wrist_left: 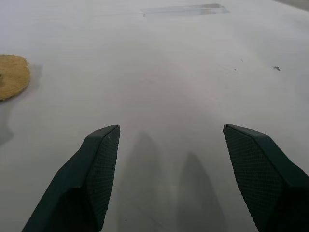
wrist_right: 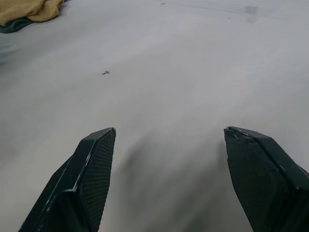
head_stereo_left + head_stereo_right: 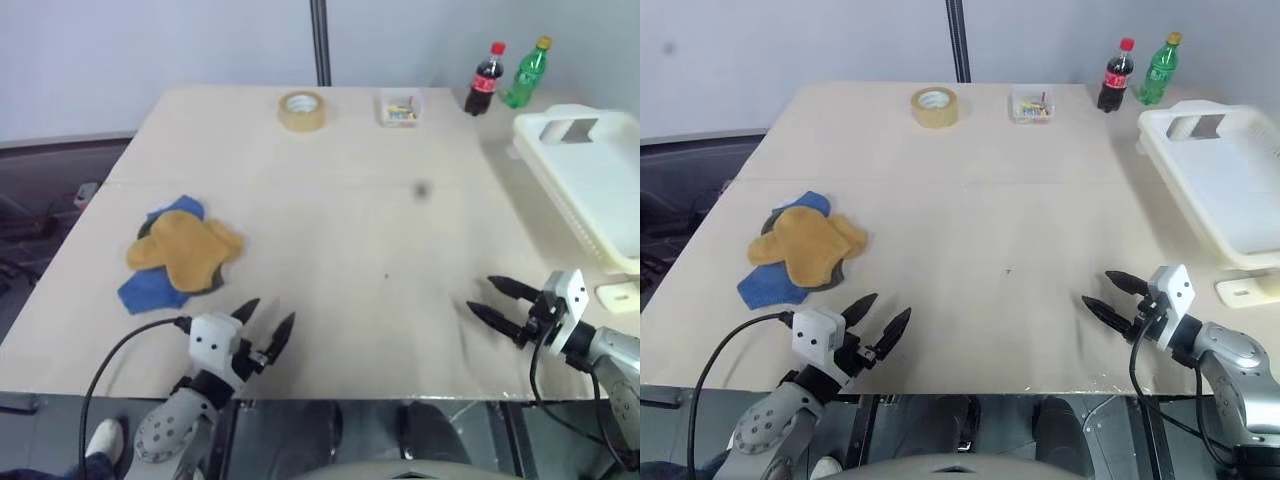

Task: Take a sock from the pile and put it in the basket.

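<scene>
A: What's on my left?
B: I see the pile (image 3: 180,255) on the desk (image 3: 350,220), left side, just ahead of the left tool (image 3: 268,318), fingers spread, empty.
A: And right?
B: My right tool (image 3: 490,298) is spread too, empty; the basket (image 3: 590,180) sits at the desk's right edge.

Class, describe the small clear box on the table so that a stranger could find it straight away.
Start at the far edge of the wooden table. The clear box sits there between the roll of tape and the two bottles. It alone is see-through, with small coloured bits inside.
</scene>
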Tool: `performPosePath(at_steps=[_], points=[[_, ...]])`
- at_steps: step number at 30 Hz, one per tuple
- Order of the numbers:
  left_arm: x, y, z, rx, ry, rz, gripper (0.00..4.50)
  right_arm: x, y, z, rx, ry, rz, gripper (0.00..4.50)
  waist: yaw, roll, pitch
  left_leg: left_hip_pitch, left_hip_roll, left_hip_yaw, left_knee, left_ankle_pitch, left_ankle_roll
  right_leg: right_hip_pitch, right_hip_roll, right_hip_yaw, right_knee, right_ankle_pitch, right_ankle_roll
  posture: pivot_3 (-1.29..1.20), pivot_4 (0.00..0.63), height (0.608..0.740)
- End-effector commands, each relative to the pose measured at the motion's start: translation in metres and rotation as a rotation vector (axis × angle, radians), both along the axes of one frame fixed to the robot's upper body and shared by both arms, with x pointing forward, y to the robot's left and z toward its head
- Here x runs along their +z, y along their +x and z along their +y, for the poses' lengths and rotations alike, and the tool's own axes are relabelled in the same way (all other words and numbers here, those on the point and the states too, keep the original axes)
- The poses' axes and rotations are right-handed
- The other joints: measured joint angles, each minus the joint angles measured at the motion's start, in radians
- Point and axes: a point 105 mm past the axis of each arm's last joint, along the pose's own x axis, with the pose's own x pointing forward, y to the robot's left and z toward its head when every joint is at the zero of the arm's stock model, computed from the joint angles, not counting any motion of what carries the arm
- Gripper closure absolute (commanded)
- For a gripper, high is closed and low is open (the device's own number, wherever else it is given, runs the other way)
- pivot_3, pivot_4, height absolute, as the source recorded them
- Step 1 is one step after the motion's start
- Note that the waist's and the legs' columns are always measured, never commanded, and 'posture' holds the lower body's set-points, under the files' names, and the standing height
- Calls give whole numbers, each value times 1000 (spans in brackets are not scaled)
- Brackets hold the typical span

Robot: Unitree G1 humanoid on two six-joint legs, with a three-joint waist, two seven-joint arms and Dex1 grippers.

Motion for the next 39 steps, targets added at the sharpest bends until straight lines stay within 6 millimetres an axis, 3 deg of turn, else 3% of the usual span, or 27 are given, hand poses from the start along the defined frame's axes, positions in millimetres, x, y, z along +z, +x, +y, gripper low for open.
performPosePath(at_steps=[1, 11, 25, 29, 33, 39], points=[[12, -5, 0, -39, 1, -29, 813, 9, -6, -4, 24, 0, -11, 801, 3, 0, 0, 0, 0, 0, 0, 0, 0, 0, 0, 0, 0, 0, 0, 0, 150, 738], [10, -9, 3, -52, -27, -17, 813, 7, -13, -9, 37, -9, -4, 801, 5, 0, 0, 0, 0, 0, 0, 0, 0, 0, -1, 0, -1, 0, 0, 0, 150, 738], [10, -4, 11, -27, -12, -28, 813, 15, -16, 1, 107, -2, -47, 801, 6, 0, 1, 0, 0, 0, 0, 0, 0, 0, 0, 0, -1, 0, 0, 0, 150, 738], [18, 8, 26, 84, -17, -69, 813, 34, -27, 24, 238, 47, -135, 801, 6, 0, 1, 0, 0, 0, 0, 0, 0, 0, 0, -1, -1, 0, 0, 0, 150, 738], [32, 27, 55, 272, 70, -138, 813, 57, -34, 47, 342, 94, -191, 801, 6, 0, 1, 0, 0, -1, 0, 0, 0, 0, 1, -1, -1, 2, 4, 0, 150, 738], [38, 37, 81, 420, 207, -154, 813, 64, -36, 53, 380, 87, -215, 801, 6, -1, 1, 0, -1, -1, 0, 0, 0, 0, 2, -1, -1, 2, 4, 0, 150, 738]])
